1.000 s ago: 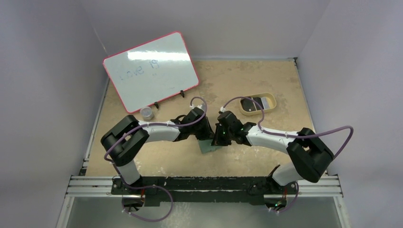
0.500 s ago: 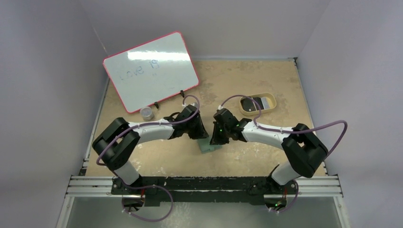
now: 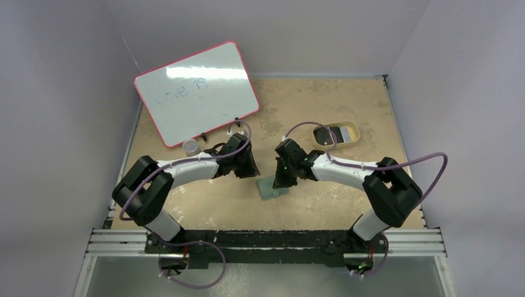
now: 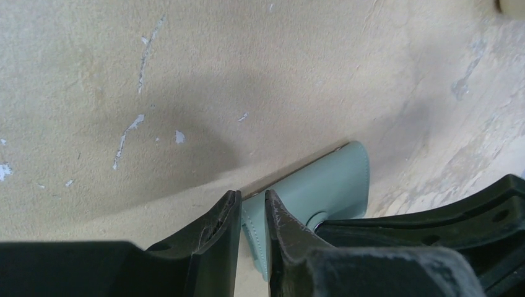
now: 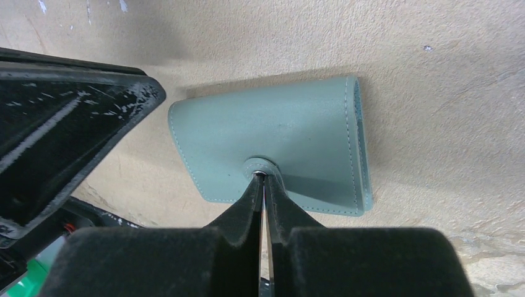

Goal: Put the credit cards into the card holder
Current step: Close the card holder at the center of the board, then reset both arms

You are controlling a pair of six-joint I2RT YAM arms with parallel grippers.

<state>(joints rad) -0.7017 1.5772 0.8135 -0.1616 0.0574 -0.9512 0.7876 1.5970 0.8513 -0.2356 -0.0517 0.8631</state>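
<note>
The grey-green card holder (image 3: 273, 188) lies folded shut on the table between both arms, also seen in the right wrist view (image 5: 278, 139) and the left wrist view (image 4: 325, 182). My right gripper (image 5: 260, 177) is shut, its tips resting on the holder's snap button; I cannot tell if they pinch the tab. My left gripper (image 4: 252, 201) hovers at the holder's left corner with a narrow gap between its fingers and nothing gripped. The credit cards (image 3: 326, 134) lie in the tan tray (image 3: 354, 137) at the back right.
A red-framed whiteboard (image 3: 196, 91) leans at the back left, with a small grey jar (image 3: 192, 146) in front of it. Grey walls close in the table on three sides. The left gripper's finger (image 5: 74, 124) shows beside the holder in the right wrist view.
My left arm has drawn back to the left, off the card holder, and its jaws have parted a little. The right gripper stays at the snap.
</note>
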